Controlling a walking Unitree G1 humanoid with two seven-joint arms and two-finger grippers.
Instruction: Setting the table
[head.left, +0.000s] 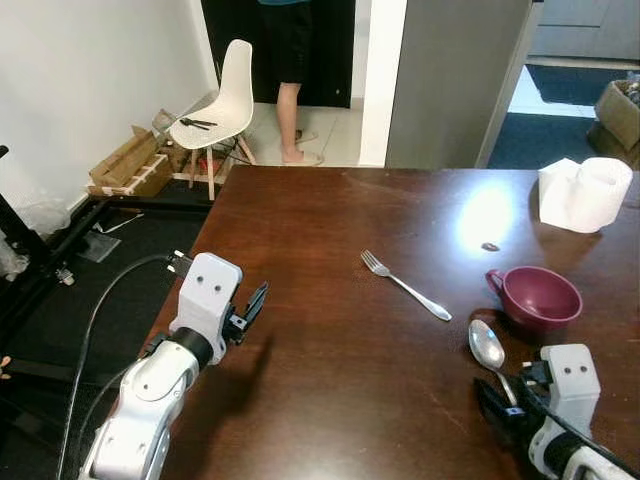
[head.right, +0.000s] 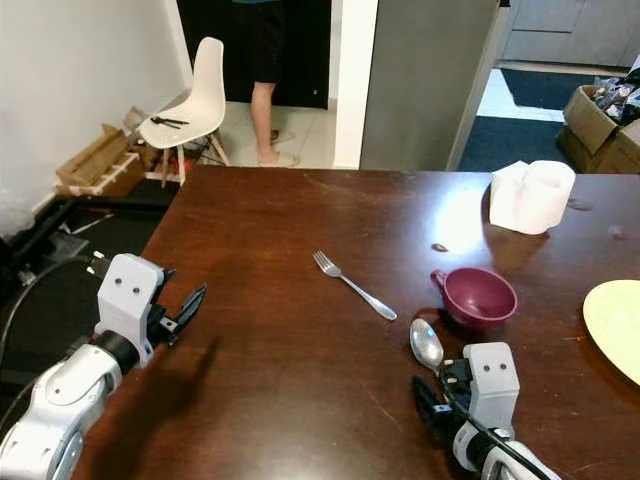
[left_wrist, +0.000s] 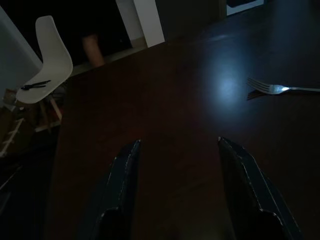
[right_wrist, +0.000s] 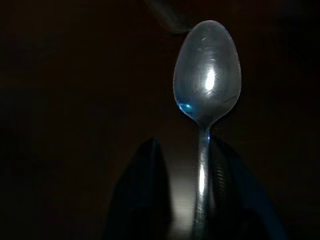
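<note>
A silver spoon (head.left: 488, 347) lies on the dark wooden table (head.left: 330, 390) just in front of a maroon cup (head.left: 535, 297). My right gripper (right_wrist: 185, 145) sits low at the table's near right, open, its fingers either side of the spoon's handle; the handle rests against one finger. A fork (head.left: 405, 285) lies at an angle in the middle of the table. My left gripper (head.left: 255, 300) hovers open and holding nothing over the table's left edge, pointing toward the table's far edge, left of the fork (left_wrist: 280, 89). A yellow plate (head.right: 615, 325) lies at the right edge.
A white paper roll (head.left: 585, 193) stands at the far right of the table. Beyond the far left corner is a white chair (head.left: 215, 110), with cardboard boxes (head.left: 130, 160) on the floor and a person's legs (head.left: 290, 90) in the doorway.
</note>
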